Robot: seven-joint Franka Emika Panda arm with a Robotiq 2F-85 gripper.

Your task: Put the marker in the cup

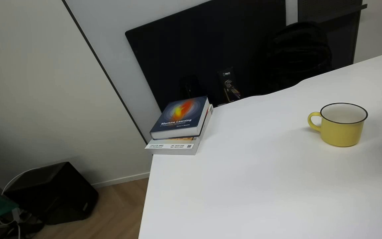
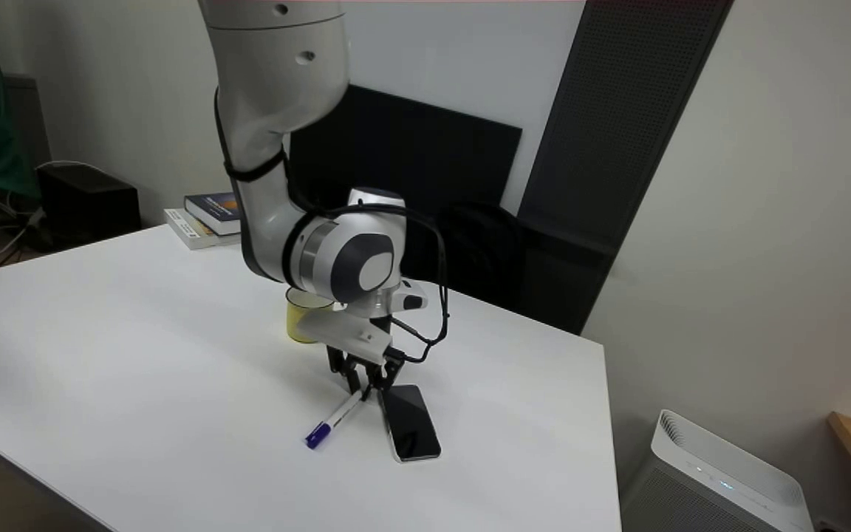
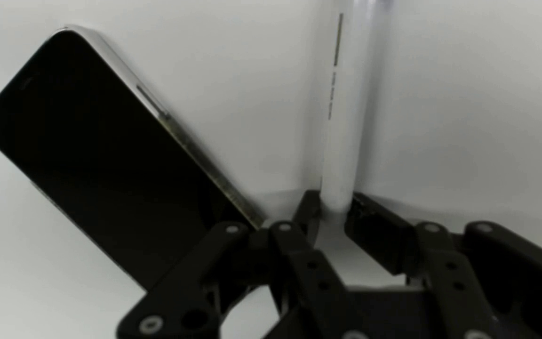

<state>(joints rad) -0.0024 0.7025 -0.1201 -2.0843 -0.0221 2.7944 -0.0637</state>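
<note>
My hand (image 3: 337, 207) clamped on the marker (image 3: 348, 103), the cup (image 1: 341, 134) apart from both
In the wrist view I see both fingertips (image 3: 378, 235) against the marker's white end, the barrel running to twelve o'clock. In an exterior view its blue end points between seven and eight, the phone (image 2: 411, 425) lies at four from my hand, and the cup stands at eleven, partly behind the arm (image 2: 270, 210). I can't tell whether the marker touches the desk (image 2: 514, 443). In an exterior view I get the cup whole, handle to nine, two stacked books (image 1: 179, 121) well off that way.
</note>
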